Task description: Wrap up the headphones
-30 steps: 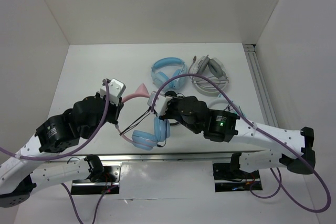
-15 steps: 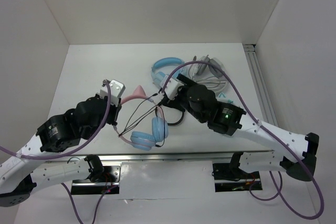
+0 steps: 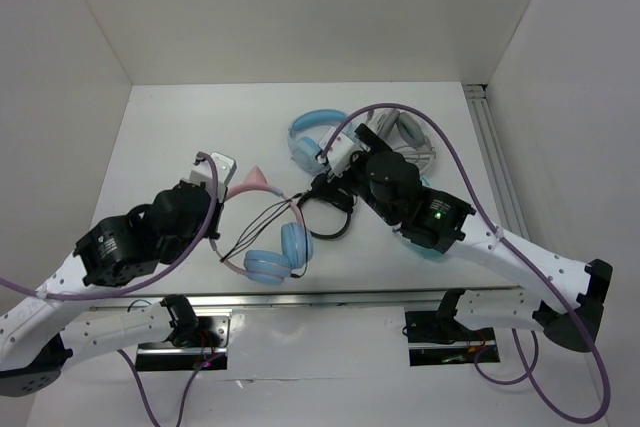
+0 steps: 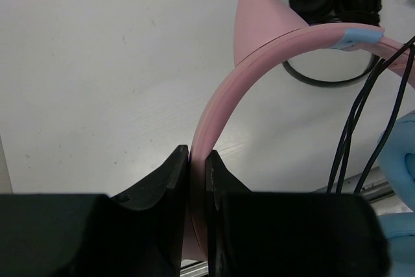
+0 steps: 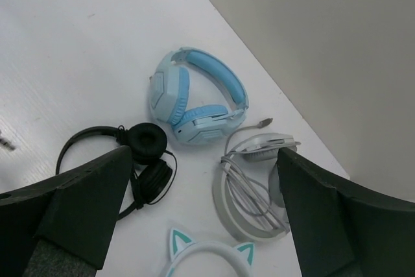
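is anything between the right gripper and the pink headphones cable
Yes: small black headphones lie just under the open right gripper, beside the cable of the pink headphones, whose band the left gripper clamps.

setting: robot lab cell | white enclosure walls (image 3: pixel 300 7) | white table (image 3: pixel 180 127) | aluminium rail (image 3: pixel 495 162)

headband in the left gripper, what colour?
Pink; the headband shows best in the left wrist view.

Got the headphones (image 3: pixel 268 265) sitting up front, left of centre: pink cat-ear band, light blue cups (thin dark cable (image 4: pixel 348 131) strung across).
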You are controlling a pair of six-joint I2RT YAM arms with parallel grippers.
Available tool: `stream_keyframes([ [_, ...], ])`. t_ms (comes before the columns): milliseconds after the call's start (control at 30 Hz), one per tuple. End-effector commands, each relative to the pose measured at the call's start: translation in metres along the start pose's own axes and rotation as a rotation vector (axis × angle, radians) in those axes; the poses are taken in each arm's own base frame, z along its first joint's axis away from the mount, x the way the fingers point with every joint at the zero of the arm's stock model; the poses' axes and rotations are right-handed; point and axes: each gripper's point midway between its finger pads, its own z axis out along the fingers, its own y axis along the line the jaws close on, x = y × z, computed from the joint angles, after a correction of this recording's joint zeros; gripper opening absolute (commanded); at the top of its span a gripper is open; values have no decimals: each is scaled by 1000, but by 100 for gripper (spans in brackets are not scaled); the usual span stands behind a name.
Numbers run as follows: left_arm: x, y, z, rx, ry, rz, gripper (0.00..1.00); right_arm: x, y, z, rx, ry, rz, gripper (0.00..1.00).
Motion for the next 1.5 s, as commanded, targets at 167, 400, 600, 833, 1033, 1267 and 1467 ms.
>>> stream_keyframes([
  [167,-9,44,22,-246,1,-282,0,-35,-48,-14,212,-58,334,100],
  [400,2,83,74,-365,97,-472,0,-31,-41,-38,169,-93,553,100],
  [600,-3,142,139,-507,150,-691,0,-24,5,-51,-1,-102,691,100],
  [833,-17,245,201,-704,82,-858,0,-22,44,-66,-155,-189,779,100],
  [1033,2,317,265,-813,113,-884,0,0,94,-54,-273,-113,759,100],
  [1267,65,389,302,-862,110,-990,0,17,103,-53,-256,-107,755,100],
  [1467,92,407,329,-823,93,-955,0,18,112,-38,-241,-96,730,100],
])
